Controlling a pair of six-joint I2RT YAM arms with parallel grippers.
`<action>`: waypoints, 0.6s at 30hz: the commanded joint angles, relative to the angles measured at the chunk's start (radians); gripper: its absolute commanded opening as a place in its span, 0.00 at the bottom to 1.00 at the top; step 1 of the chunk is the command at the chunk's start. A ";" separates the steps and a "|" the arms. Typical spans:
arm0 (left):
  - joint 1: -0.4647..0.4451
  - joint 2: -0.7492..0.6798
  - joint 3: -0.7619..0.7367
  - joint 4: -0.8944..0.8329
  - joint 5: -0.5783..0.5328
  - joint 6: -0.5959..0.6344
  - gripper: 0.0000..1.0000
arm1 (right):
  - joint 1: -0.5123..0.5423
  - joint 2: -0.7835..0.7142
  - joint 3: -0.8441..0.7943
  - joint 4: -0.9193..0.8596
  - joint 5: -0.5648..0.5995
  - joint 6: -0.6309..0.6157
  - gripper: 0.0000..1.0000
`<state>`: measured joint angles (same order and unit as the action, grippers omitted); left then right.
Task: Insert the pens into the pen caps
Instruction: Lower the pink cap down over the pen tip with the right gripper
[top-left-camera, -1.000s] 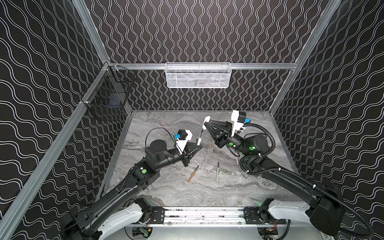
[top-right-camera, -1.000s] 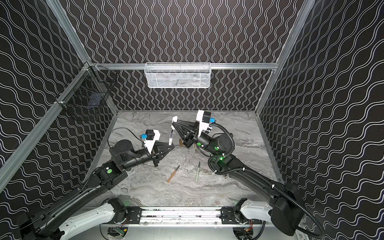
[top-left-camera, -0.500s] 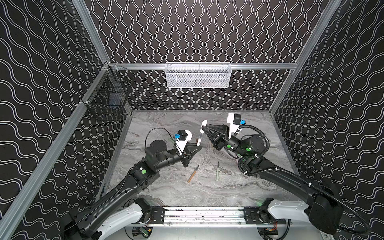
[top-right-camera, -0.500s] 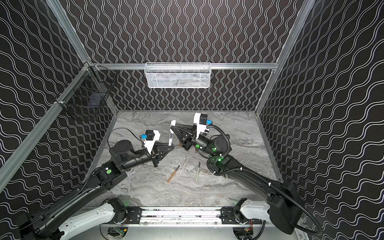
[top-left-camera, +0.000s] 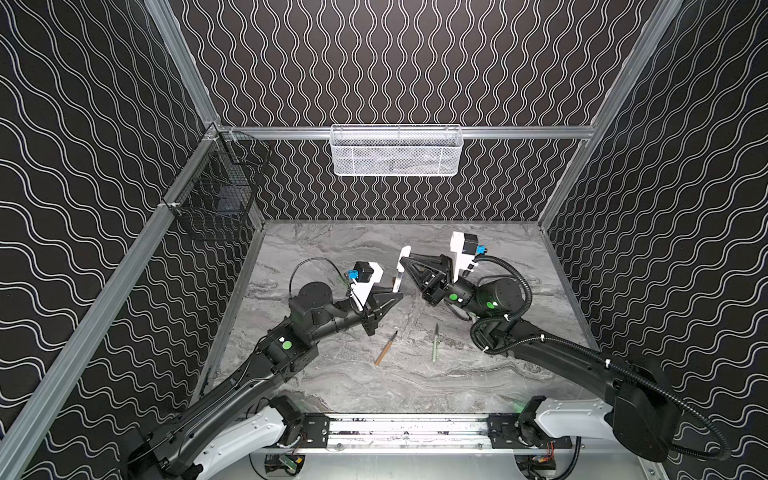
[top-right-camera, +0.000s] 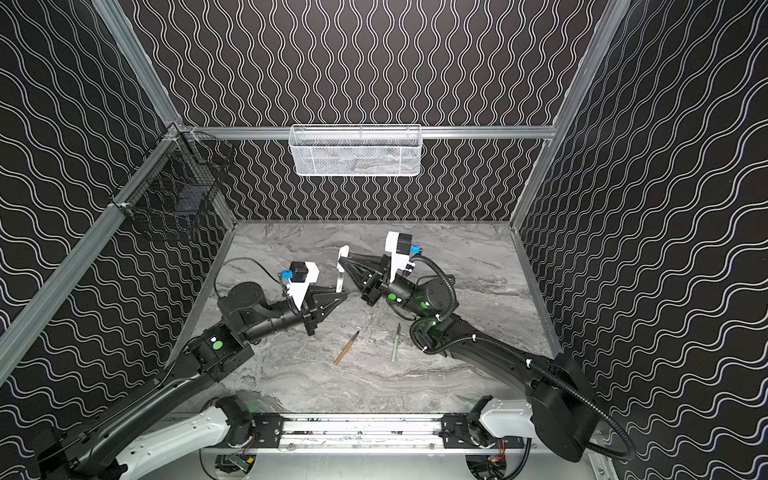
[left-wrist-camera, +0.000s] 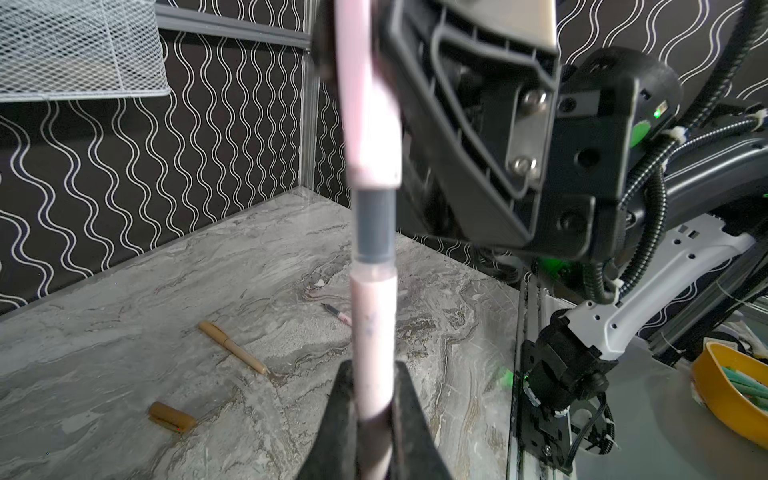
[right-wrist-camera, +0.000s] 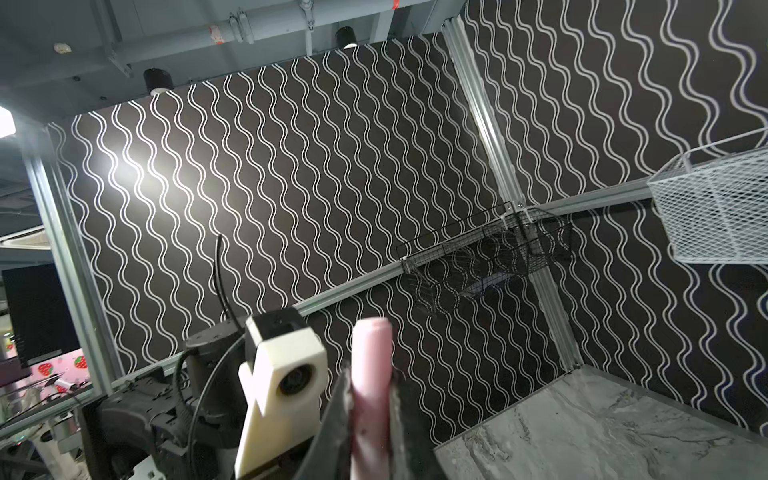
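My left gripper is shut on the lower barrel of a pink pen and holds it upright. The pen's grey grip section runs up into the mouth of a pink pen cap. My right gripper is shut on that cap. In both top views the two grippers meet tip to tip above the middle of the table, with the pen between them. A tan-orange pen and a pale green pen lie loose in front.
The left wrist view shows a tan-orange pen, a short tan-orange cap and a pink pen on the marble table. A white mesh basket and a black wire basket hang on the walls. A yellow bowl sits beyond the table.
My right gripper has moved left and down with the pink cap, bringing it onto the top of the pen. The left gripper has stayed where it was.
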<state>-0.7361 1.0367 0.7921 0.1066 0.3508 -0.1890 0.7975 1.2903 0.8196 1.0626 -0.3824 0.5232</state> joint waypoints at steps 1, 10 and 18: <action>0.002 0.002 0.002 0.063 0.000 -0.016 0.00 | 0.002 -0.002 -0.002 0.035 -0.009 0.010 0.11; 0.002 -0.008 -0.005 0.070 -0.015 -0.021 0.00 | 0.006 -0.006 -0.024 0.001 -0.002 -0.012 0.14; 0.003 -0.011 -0.005 0.070 -0.026 -0.016 0.00 | 0.022 -0.019 -0.012 -0.151 -0.029 -0.068 0.26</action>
<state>-0.7338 1.0214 0.7845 0.1280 0.3252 -0.2066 0.8165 1.2778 0.8009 0.9741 -0.3992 0.4812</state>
